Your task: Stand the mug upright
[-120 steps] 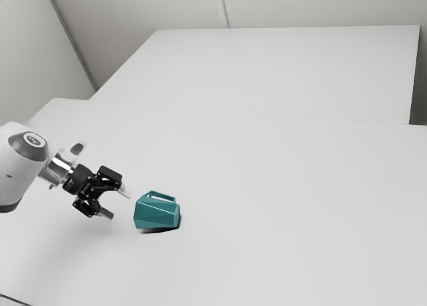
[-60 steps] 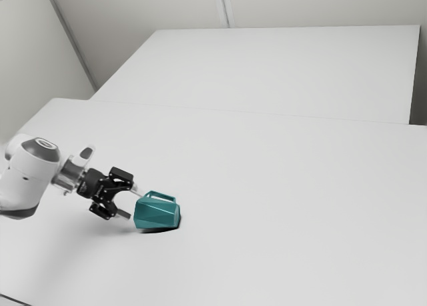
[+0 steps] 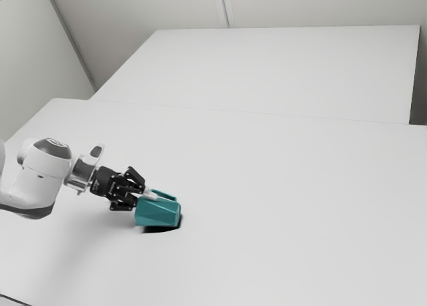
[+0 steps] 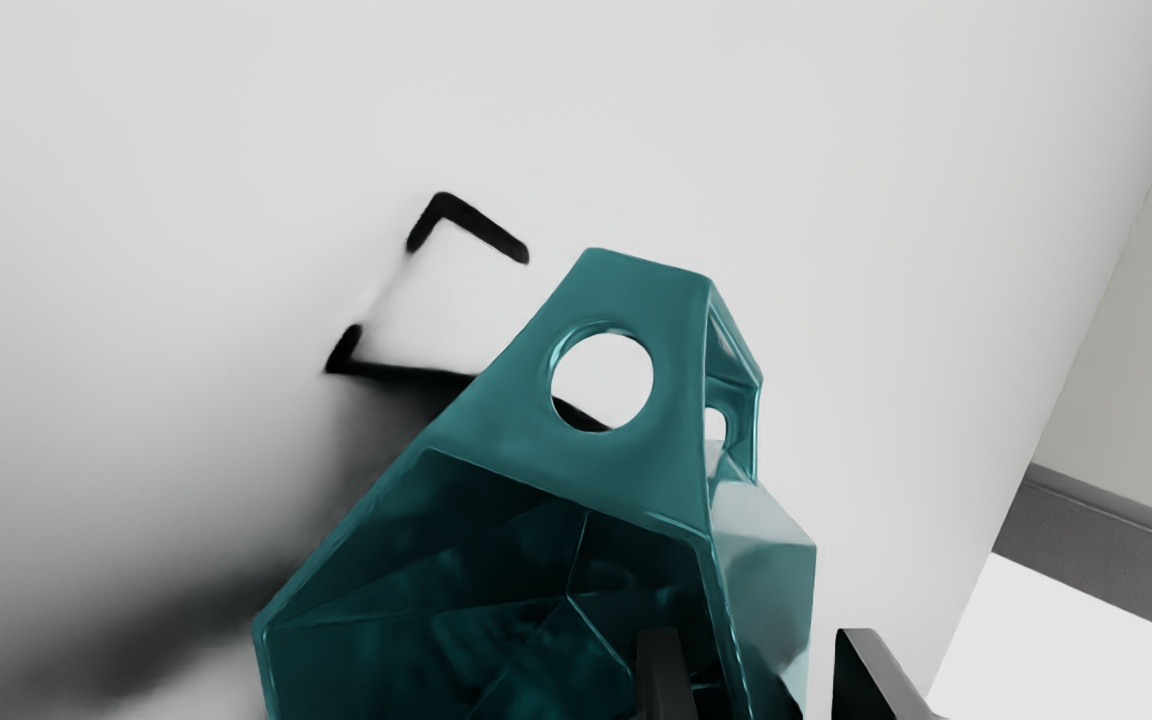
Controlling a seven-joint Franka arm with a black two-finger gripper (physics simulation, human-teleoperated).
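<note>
The teal mug [image 3: 158,214] lies on its side on the white counter [image 3: 267,186], mouth toward the black hand [image 3: 147,199], whose fingers stand apart, one inside the mouth, one outside, the mug's wall between them; the mark [image 3: 57,143] on the arm [image 3: 43,179] is too small to read

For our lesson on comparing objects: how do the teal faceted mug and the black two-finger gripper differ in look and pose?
The mug is teal and hollow, with an angular handle; the gripper is black and jointed. The mug lies on its side; the gripper is open across the mug's wall, one finger inside the mouth, the other outside. Both have angular outlines.
</note>
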